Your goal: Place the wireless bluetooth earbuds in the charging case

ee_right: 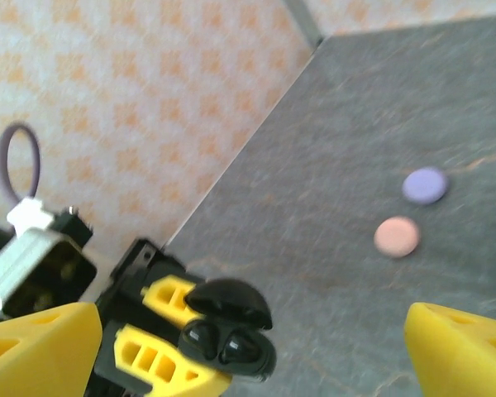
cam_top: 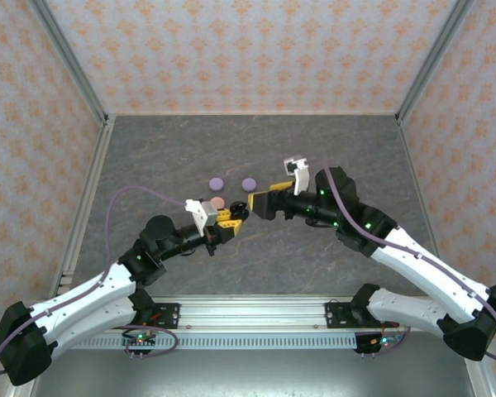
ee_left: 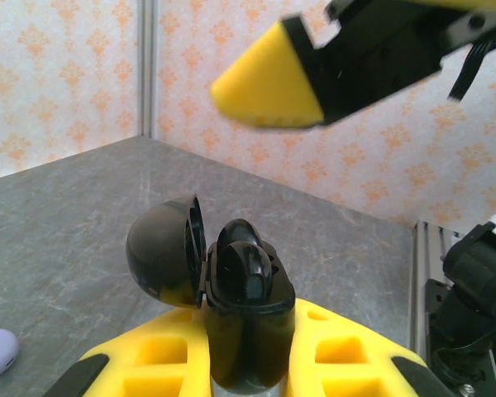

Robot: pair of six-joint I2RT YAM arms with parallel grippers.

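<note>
Nearest, left of centre over the bench [cam_top: 314,265], the left tool [cam_top: 230,217] is clenched on the black charging case [ee_left: 248,331], gripping its body between yellow fingers. The lid is flipped open, and two black earbuds [ee_right: 223,343] sit in the case's wells. Just to the right and slightly farther, the right tool [cam_top: 260,203] is released, its yellow fingertips spread wide and holding nothing. Just beyond the left tool a pink case [cam_top: 218,202] lies on the bench. Farther still lie a lilac case [cam_top: 217,183] on the left and a second lilac case [cam_top: 249,184] to its right.
</note>
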